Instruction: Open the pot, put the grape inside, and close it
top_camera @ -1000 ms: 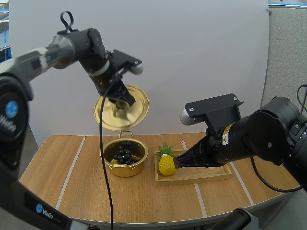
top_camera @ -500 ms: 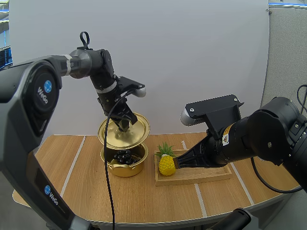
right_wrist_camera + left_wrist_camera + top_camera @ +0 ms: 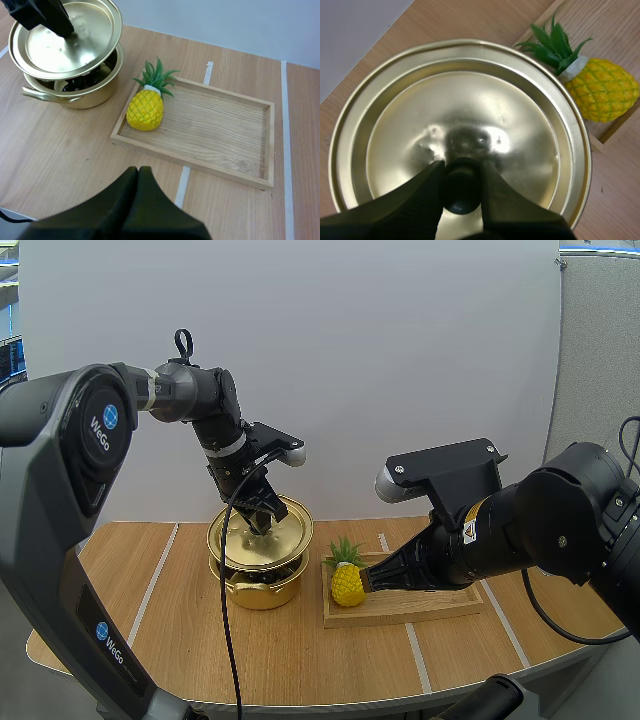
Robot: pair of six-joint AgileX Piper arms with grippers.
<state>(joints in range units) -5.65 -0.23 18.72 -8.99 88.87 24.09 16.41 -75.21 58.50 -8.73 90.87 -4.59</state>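
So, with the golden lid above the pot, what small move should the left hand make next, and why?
Probably lower the left hand slightly and level the round golden metal lid until its rim sits on the golden metal pot. The hand pinches the lid's black knob, the lid is tilted, and a gap under it shows the dark grapes inside.

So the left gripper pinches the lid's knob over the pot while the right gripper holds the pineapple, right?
Not quite: the right gripper is shut on nothing; the right wrist view shows the pineapple lying free in the wooden tray.
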